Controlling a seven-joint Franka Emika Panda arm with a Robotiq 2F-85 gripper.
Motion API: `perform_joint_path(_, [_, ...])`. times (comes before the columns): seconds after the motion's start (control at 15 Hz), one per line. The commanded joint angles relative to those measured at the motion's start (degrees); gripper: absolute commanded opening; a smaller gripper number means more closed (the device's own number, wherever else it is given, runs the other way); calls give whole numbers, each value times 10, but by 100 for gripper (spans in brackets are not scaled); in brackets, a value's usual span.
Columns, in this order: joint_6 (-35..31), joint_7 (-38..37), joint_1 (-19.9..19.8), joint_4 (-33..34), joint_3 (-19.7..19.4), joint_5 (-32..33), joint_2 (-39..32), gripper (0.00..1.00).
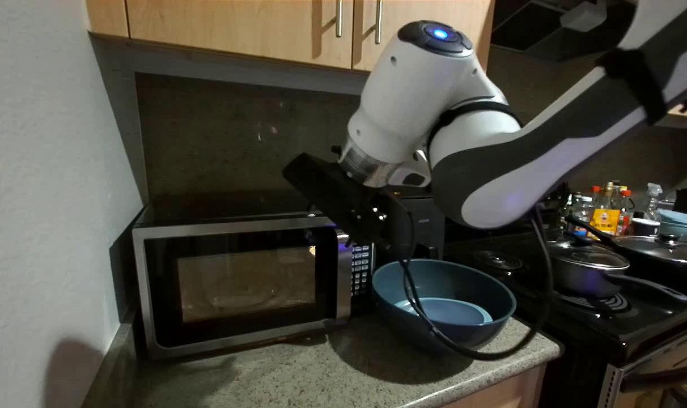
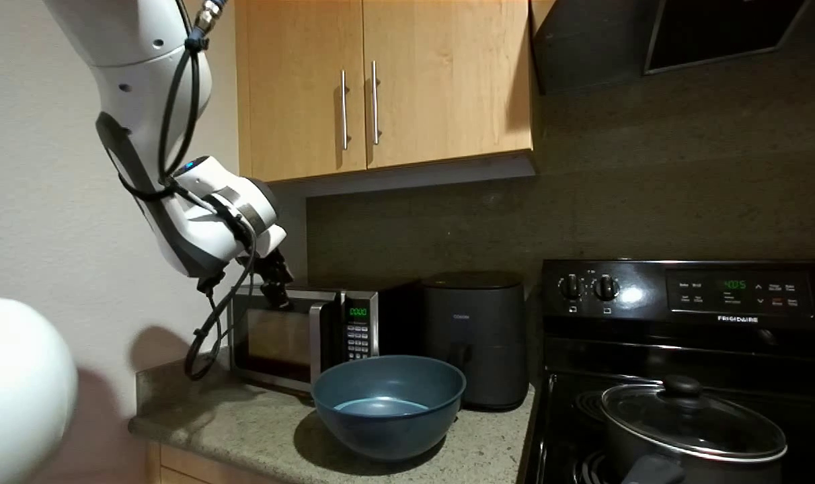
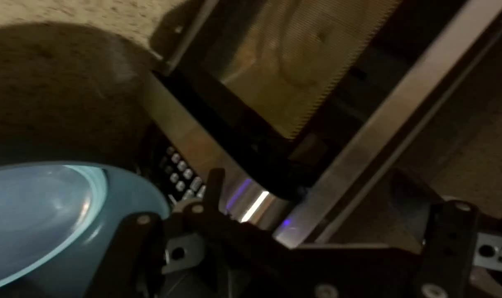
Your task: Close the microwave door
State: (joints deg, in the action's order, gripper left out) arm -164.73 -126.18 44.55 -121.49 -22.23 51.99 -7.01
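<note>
Chunky black fingers (image 3: 452, 231) spread wide, gripping nothing, near the top handle-side corner of the steel-framed, dark-windowed door (image 1: 244, 280) on the boxy black microwave (image 2: 360, 329). Can't tell if it's latched. Smooth round blue bowl (image 2: 387, 430) sits near that end too; speckled grey bench (image 2: 246, 420) runs out front to its edge.

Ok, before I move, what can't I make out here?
Whether the claw touches the microwave door: dark on dark in an exterior view.
Top of the control panel: behind the claw in an exterior view.
Any latch: hidden by the door, every view.
The door's far end: cut off by the wrist view's top edge.
</note>
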Motion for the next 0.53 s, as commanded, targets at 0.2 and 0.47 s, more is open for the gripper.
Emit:
perform_joint_path(0.2, [36,268,-97,-218,109,-286,145,100])
perform_joint_path(0.47, [123,433,27,-210,0,-473,142,100])
